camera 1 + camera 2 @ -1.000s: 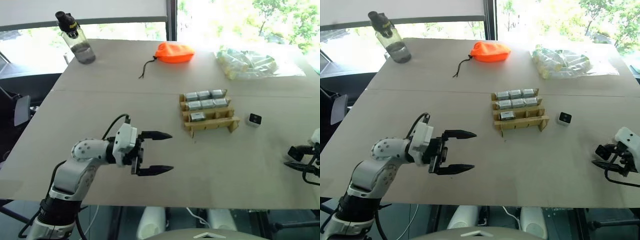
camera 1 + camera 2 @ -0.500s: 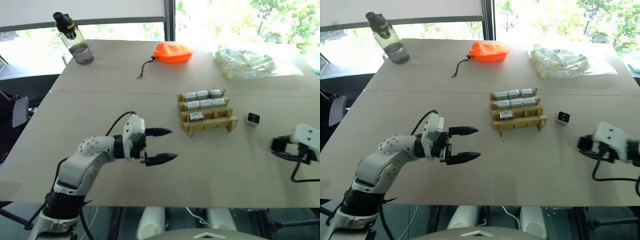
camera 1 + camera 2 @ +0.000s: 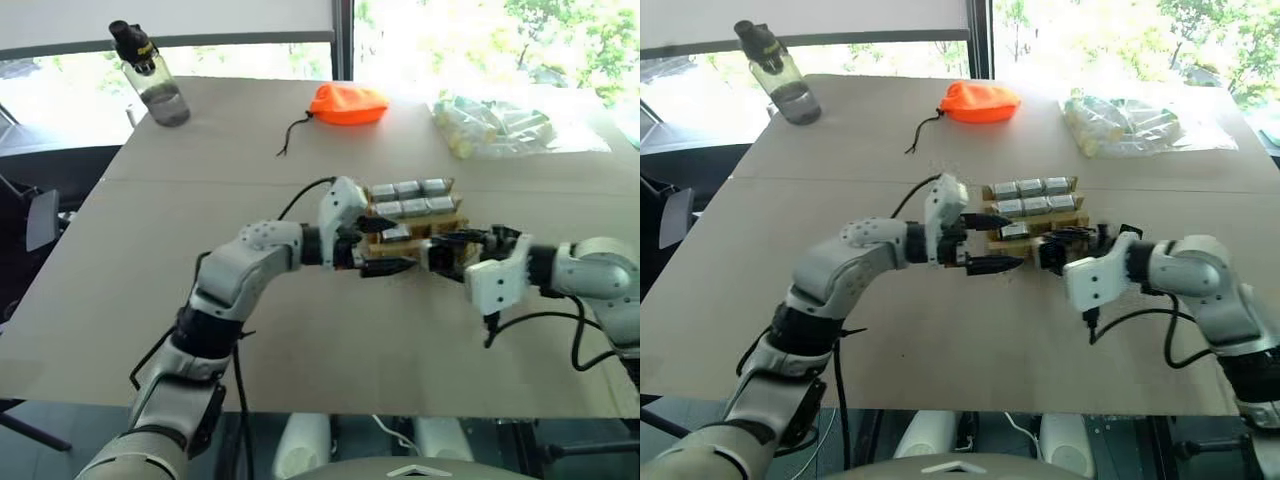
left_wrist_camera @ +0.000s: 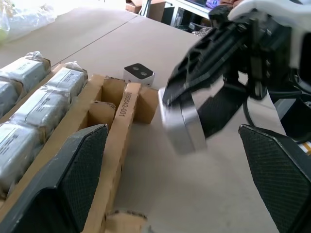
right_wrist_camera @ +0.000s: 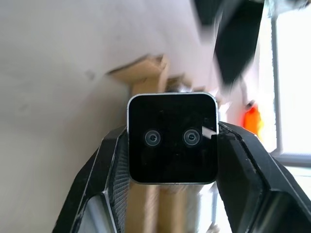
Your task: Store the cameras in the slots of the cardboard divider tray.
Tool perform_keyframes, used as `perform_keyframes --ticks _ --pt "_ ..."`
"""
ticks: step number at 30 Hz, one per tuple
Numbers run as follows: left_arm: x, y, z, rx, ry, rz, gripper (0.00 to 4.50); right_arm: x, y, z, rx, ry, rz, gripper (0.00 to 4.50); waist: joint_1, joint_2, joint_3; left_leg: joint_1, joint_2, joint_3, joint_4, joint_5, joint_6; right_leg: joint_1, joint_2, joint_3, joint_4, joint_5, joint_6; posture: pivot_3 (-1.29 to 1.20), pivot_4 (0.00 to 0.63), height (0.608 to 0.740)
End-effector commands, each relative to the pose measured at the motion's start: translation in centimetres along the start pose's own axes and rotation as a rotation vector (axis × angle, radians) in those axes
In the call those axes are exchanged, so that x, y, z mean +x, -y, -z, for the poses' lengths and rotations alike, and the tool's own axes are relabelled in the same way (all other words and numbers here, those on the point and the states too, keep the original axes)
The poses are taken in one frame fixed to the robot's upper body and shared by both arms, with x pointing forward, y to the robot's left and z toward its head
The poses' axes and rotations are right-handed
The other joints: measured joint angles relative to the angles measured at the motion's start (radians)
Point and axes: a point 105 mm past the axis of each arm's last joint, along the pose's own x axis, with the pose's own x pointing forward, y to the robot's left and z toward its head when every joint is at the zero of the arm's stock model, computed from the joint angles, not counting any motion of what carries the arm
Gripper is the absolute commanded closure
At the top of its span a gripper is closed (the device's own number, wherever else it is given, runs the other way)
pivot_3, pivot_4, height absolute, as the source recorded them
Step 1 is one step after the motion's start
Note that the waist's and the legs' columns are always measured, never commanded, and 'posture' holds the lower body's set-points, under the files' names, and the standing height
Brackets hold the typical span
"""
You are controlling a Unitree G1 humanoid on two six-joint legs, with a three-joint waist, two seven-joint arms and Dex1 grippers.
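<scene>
Camera (image 5: 172, 137) clamped in right tool (image 5: 170, 160), lens face visible

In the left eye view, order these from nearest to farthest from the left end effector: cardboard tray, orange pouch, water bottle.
1. Tan cardboard divider tray, right beside the left end effector.
2. Orange fabric pouch, far side, centre.
3. Clear water bottle, far left corner.

At the far left of the table (image 3: 150, 260) stands a clear water bottle (image 3: 150, 85) with a black cap. An orange pouch (image 3: 348, 104) with a dark cord lies far centre. A clear plastic bag (image 3: 500, 127) of pale items sits far right.
</scene>
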Motion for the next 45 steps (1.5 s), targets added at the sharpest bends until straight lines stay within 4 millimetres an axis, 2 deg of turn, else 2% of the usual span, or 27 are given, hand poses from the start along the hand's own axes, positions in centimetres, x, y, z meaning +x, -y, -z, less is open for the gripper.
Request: perform_keyframes --ticks 1,4,9,12,16,21,27,30,36,38,39,42,43,45 --pt "0.5 -0.4 -0.2 -0.008 -0.042 0.017 0.00 0.3 0.6 -0.1 -0.175 -0.030 0.044 2.61 0.002 0.000 0.000 0.000 0.000 0.000 0.000 0.000 0.000 0.000 0.000 0.000 0.000 0.000 0.000 0.00 0.150 0.726" --pt "0.8 -0.4 -0.3 -0.047 -0.104 0.064 0.00 0.7 0.3 0.1 -0.244 -0.035 0.026 2.61 0.001 0.000 0.000 -0.001 -0.001 0.002 0.000 0.000 0.000 0.000 -0.001 -0.001 -0.001 0.000 0.000 0.00 0.150 0.726" --pt "1.2 -1.2 0.0 -0.011 -0.210 0.072 0.00 1.3 1.0 0.6 -0.335 -0.054 0.025 2.61 -0.002 0.000 0.000 -0.001 -0.001 0.004 0.000 0.000 -0.001 0.000 0.000 -0.001 0.000 0.000 0.000 0.00 0.150 0.726" --pt "1.4 -0.9 0.2 -0.057 -0.241 0.101 0.00 1.6 1.0 0.7 -0.335 -0.052 0.023 2.61 -0.002 0.000 0.000 0.000 0.000 0.004 0.000 0.001 -0.001 0.000 0.000 0.000 0.000 0.000 0.000 0.00 0.150 0.726" --pt "1.8 -1.4 0.8 -0.019 -0.277 0.074 0.00 2.0 0.6 0.7 -0.347 -0.043 0.005 2.61 -0.001 0.000 0.000 -0.001 0.000 0.004 0.000 0.001 -0.001 -0.001 0.000 -0.001 0.000 0.000 0.000 0.00 0.150 0.726" --pt "2.1 -1.5 -0.1 -0.040 -0.257 0.063 0.00 2.1 0.5 0.9 -0.353 -0.042 -0.012 2.61 -0.002 0.000 0.000 -0.001 0.000 0.004 0.001 0.001 -0.001 -0.001 0.000 -0.001 0.001 0.000 0.000 0.00 0.150 0.726" --pt "2.2 -1.4 0.1 -0.067 -0.288 0.041 0.00 2.3 0.6 1.0 -0.360 -0.037 -0.016 2.61 -0.002 0.000 0.000 -0.001 0.000 0.003 0.001 0.001 -0.001 -0.001 0.000 0.000 0.001 0.000 0.000 0.00 0.150 0.726" --pt "2.3 -1.5 0.1 -0.064 -0.282 0.031 0.82 2.4 0.5 0.9 -0.356 -0.028 -0.021 2.61 -0.002 0.000 0.000 -0.001 0.000 0.002 0.001 0.001 -0.001 -0.001 0.000 0.000 0.001 0.000 0.000 0.00 0.150 0.726" --pt "2.2 -1.6 0.1 -0.074 -0.286 0.028 3.66 2.5 0.6 0.8 -0.352 -0.024 -0.017 2.61 -0.001 0.000 0.000 -0.001 0.000 0.000 0.001 0.001 -0.001 -0.001 0.000 0.000 0.001 0.000 0.000 0.00 0.150 0.726" --pt "2.2 -1.5 0.3 -0.073 -0.290 0.032 3.75 2.4 0.7 0.9 -0.333 -0.028 -0.010 2.61 -0.001 0.000 0.000 -0.001 0.000 0.000 0.001 0.001 -0.001 -0.001 -0.001 -0.001 0.001 0.000 0.000 0.00 0.150 0.726" --pt "2.2 -1.4 0.4 -0.074 -0.290 0.033 3.75 2.4 0.8 0.9 -0.324 -0.029 -0.006 1.57 -0.001 0.000 0.000 -0.001 0.000 0.000 0.001 0.001 -0.001 -0.001 -0.001 -0.001 0.001 0.000 0.000 0.00 0.150 0.726" --pt "2.2 -1.4 0.3 -0.075 -0.289 0.036 3.75 2.4 1.1 0.6 -0.289 -0.026 0.024 0.26 -0.002 0.000 0.000 -0.001 0.000 0.000 0.001 0.001 -0.001 -0.001 -0.001 -0.001 0.001 0.000 0.000 0.00 0.150 0.726" --pt "2.3 -1.4 0.3 -0.075 -0.288 0.037 3.75 2.4 1.2 0.6 -0.283 -0.027 0.027 0.00 -0.002 0.000 0.000 -0.001 0.000 0.000 0.001 0.001 -0.001 -0.001 -0.001 -0.001 0.001 0.000 0.000 0.00 0.150 0.726" --pt "2.3 -1.5 0.3 -0.075 -0.285 0.038 3.75 2.3 1.0 0.9 -0.265 -0.044 0.023 0.00 -0.002 0.000 0.000 -0.001 0.000 0.000 0.001 0.001 -0.001 -0.001 -0.001 -0.001 0.001 0.000 0.000 0.00 0.150 0.726"
